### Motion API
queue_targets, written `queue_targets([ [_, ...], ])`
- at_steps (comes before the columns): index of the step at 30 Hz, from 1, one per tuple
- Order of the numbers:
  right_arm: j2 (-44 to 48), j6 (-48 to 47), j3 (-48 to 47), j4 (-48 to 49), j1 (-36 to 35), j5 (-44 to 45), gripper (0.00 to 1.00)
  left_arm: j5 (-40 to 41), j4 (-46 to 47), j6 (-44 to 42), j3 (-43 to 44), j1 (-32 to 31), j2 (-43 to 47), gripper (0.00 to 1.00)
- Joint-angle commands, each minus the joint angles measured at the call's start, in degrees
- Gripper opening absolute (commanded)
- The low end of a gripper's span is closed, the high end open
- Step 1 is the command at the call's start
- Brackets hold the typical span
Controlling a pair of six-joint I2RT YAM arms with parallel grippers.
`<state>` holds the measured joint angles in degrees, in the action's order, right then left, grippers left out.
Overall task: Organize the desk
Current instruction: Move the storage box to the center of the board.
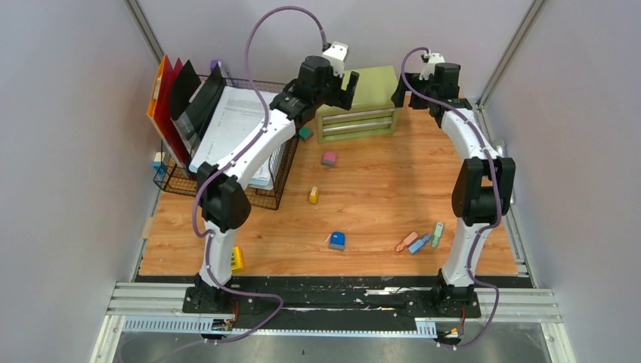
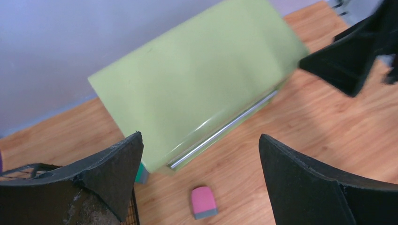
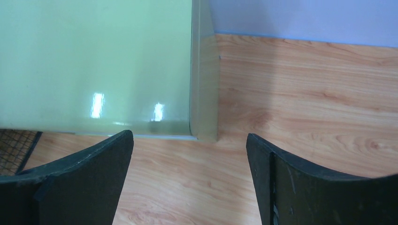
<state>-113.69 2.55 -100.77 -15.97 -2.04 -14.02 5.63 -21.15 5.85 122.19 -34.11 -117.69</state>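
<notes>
- The bench (image 1: 378, 197) fills the floor of the booth: light orange-brown wood-grain planks, with a black and metal rail (image 1: 340, 299) along its near edge, where both arms are bolted.
- Plain grey-lilac walls (image 1: 68, 151) close it in on the left, right and far sides.
- A small pale green drawer cabinet (image 1: 361, 102) with silver handles stands at the middle of the far edge.
- The left fingers (image 1: 348, 85) hang spread wide over the cabinet's left end, holding nothing.
- The right fingers (image 1: 401, 92) are just as wide apart and empty, at the cabinet's right end.
- A black wire basket (image 1: 276, 185) takes up the far left corner, stuffed with orange, red and black folders (image 1: 170, 98) and a leaning stack of white papers (image 1: 227, 121); the left arm reaches across in front of it.
- A small teal block (image 1: 305, 133) sits between basket and cabinet.
- A pink-and-grey eraser (image 1: 329, 158) lies in front of the cabinet, with a small yellow block (image 1: 314, 195) nearer the middle.
- Toward the near edge lie a blue-and-white piece (image 1: 337, 240) and, near the right arm's base, a loose cluster of orange, blue and green pieces (image 1: 419, 240).
- A yellow piece (image 1: 237, 259) lies just beside the left arm's base.
</notes>
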Motion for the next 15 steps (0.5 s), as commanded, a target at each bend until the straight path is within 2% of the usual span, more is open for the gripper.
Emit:
queue_targets([
  [1,-4.24,4.81,-6.95,3.47,0.54,-5.3,0.92,7.74,1.41,1.9,2.47,0.85,-4.27,1.0],
  [6,-8.94,6.31,-11.82,3.51,0.64,-8.02,0.92,12.7,3.67,1.62,2.6,0.81,-6.88,1.0],
  [15,-14.7,9.3,-16.29,3.48,0.73,-15.33,0.92,15.03,3.03,3.29,1.66,1.89,-7.76,1.0],
])
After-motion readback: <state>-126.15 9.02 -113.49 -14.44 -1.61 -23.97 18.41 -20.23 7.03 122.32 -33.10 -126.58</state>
